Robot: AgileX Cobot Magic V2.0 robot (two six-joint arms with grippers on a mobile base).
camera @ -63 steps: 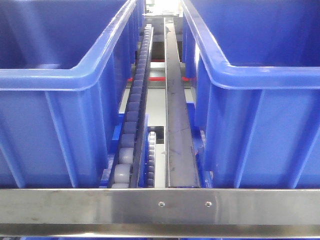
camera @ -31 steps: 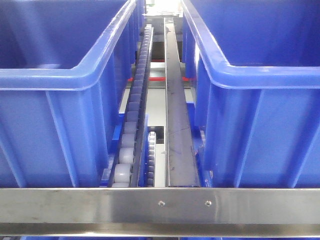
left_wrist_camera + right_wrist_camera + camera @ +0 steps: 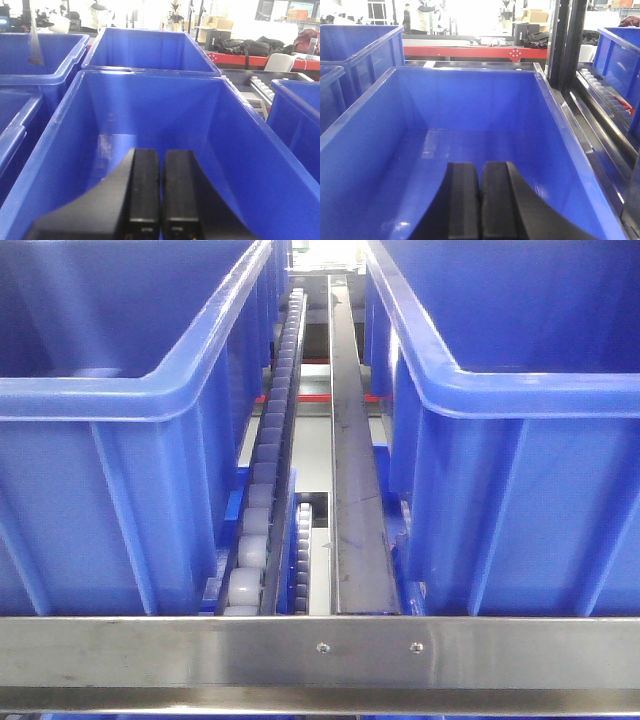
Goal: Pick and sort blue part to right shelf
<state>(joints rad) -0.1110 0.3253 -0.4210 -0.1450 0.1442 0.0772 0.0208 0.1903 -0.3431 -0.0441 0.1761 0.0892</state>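
Although the blue part is the item to be sorted, it appears in none of the three views, so its place, its heading and the lie of its long axis cannot be told. Right shelf: steel front bar nearest the front camera, a lane of small pale rollers running from near to far just left of a grey metal rail, a large blue bin on the left and a large blue bin on the right. Left gripper: black jaws pressed together with only a thin seam between them, nothing pinched, hanging over the open mouth of a blue bin whose visible floor is bare; more blue bins stand beyond and to either side. Right gripper: jaws likewise pressed together and carrying nothing, poised above another blue bin whose visible floor is also bare, with a dark upright post and a roller lane at far right. Handling, as a judgement from the task wording alone: a small part of this sort is likely light and rigid, with no sign of fragility to go on; smooth faces may slip, so a hold across two flat opposite sides of its body seems safest.
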